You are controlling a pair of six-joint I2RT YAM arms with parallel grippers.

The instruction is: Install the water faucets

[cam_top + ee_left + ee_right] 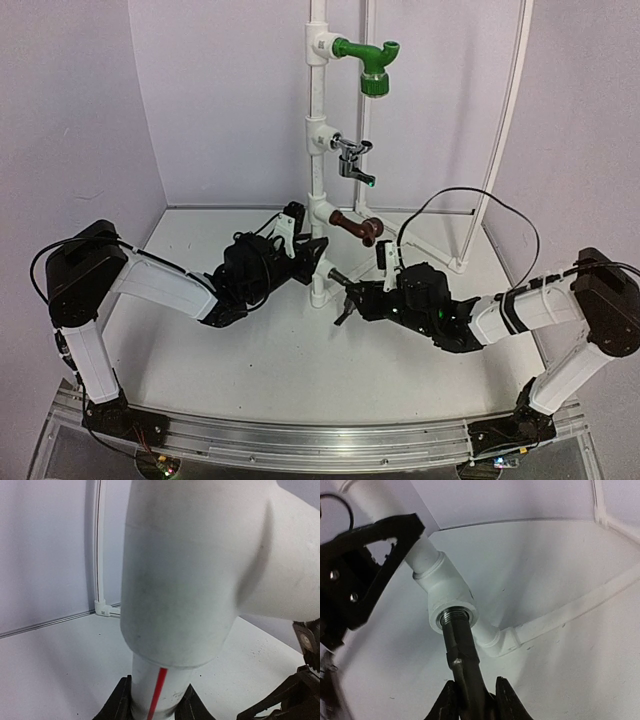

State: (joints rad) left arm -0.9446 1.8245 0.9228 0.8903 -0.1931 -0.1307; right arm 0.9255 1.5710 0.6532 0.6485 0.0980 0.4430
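Fingers at left (118, 706) clamp the white pipe (142, 680); right fingers (507, 702) pinch the dark faucet (462, 650) at tee's rim (472, 611).

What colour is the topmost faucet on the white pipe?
Green faucet; top external view shows it best.

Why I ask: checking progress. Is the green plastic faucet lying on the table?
No, the green plastic faucet is mounted high on the white pipe.

We see a white pipe stand (317, 95) at centre frame, a white table (280, 360), an aluminium rail (300, 438) along the bottom.
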